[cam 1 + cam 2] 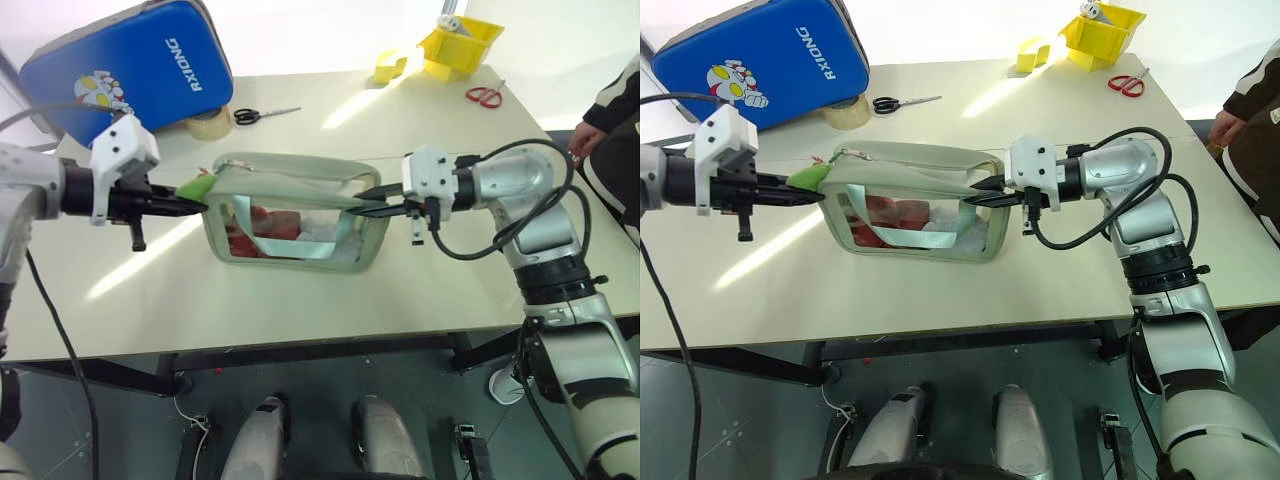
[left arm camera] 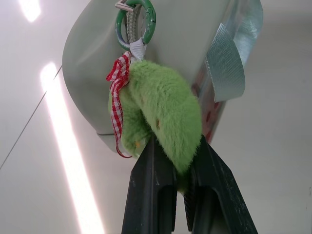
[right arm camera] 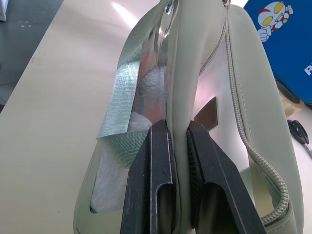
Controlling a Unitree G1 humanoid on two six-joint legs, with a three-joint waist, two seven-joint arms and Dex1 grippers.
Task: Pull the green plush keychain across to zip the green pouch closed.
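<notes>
Because it is soft and fuzzy, the green plush keychain (image 2: 163,117) will squash under pressure and could slide out of a light pinch, so by my judgement the safer hold is deep on its body, close to the green ring (image 2: 136,22) that ties it to the zipper, where a pull carries straight into the slider. At this moment the left gripper (image 1: 190,206) has its two black fingers (image 2: 148,195) closed tight on the plush's lower end, the fuzz bulging out between and over them, with a red checked ribbon (image 2: 117,100) hanging alongside. That puts the keychain at the pouch's left end. The green pouch (image 1: 295,222) itself looks light and floppy, with limp clear sides, so it likely needs bracing at the other end or it will simply drag along. It sits on the pale table (image 1: 330,300), and the right gripper (image 1: 385,204) is clamped shut on the fabric edge of its right end, a fold of it running between the pads. Farther back lie a blue hard case (image 1: 130,60), scissors (image 1: 262,114) and a yellow bin (image 1: 458,44).
</notes>
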